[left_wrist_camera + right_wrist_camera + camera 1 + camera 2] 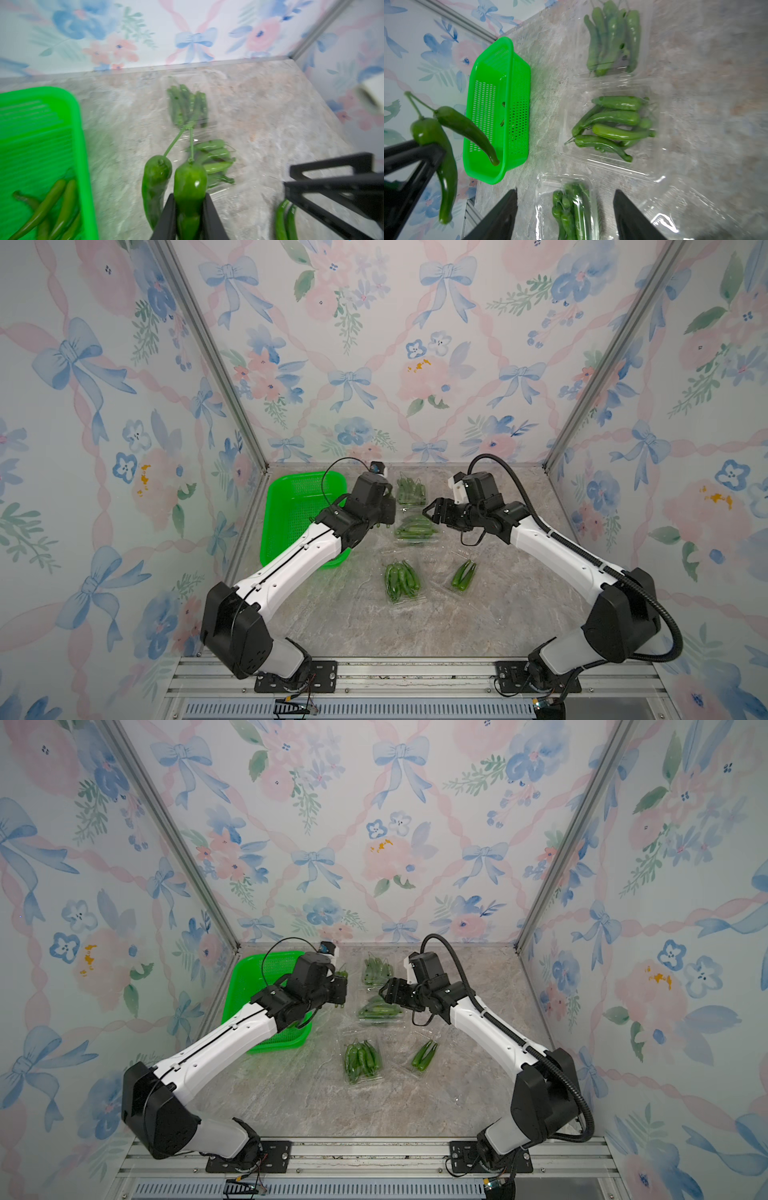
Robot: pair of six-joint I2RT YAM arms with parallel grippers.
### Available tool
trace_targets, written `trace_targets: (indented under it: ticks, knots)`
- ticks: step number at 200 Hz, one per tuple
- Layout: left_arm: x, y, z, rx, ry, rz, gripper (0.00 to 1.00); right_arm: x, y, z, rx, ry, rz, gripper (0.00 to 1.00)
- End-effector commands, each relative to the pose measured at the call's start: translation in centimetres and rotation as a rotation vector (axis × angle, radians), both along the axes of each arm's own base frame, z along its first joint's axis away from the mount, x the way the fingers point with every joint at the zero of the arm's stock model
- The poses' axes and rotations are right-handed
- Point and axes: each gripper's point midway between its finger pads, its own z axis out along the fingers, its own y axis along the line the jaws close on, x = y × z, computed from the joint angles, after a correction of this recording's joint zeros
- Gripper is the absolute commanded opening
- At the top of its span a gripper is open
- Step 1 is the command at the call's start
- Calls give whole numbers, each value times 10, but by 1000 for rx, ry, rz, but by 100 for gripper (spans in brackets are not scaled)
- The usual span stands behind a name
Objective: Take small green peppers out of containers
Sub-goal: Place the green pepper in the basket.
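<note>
left end effector [189,196]: clamped on pepper [190,178], second pepper [155,180] hanging just left | right end effector [565,191]: jaws wide, empty, container [539,209] at lower centre

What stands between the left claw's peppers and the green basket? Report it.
Nothing visible. The left claw holds two peppers above bare tabletop beside the green basket. Only the basket's own rim lies on the way. Other peppers already lie inside it.

Glossy dark-green peppers [616,116] in four clear clamshell containers [602,164]; another pair [190,182], perhaps stem-joined, in the left hand [189,205].
</note>
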Motion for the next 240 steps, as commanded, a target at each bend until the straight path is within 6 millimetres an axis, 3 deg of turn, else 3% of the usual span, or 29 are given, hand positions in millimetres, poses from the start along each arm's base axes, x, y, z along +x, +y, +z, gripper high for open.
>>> trace_targets:
  ticks: [1,33,69,95,126,150,173,190,201,209,240]
  knots:
    - [0,61,-24,-11,65,135,11,-6,40,-2,4,8,93,73]
    - [0,127,-43,18,98,269,12,-15,87,-19,16,39,190,72]
    - [2,178,-104,-18,268,381,12,-34,117,-32,-25,32,295,72]
    - [3,190,-135,-35,355,407,13,-42,120,-39,-60,21,315,71]
    - [7,188,-151,-56,406,409,28,-44,111,-44,-92,17,300,71]
    - [5,188,-155,-63,418,414,44,-47,101,-44,-126,4,294,71]
    - [5,187,-141,-64,380,412,53,-49,86,-41,-167,-17,274,71]
    - [8,180,-119,-63,317,386,53,-49,70,-36,-192,-37,235,71]
    - [11,163,-102,-54,272,343,53,-49,58,-36,-202,-38,210,71]
    - [12,148,-89,-47,237,307,53,-49,47,-24,-191,-61,181,71]
    - [8,43,-51,-35,148,60,54,-51,2,-23,-186,-53,70,71]
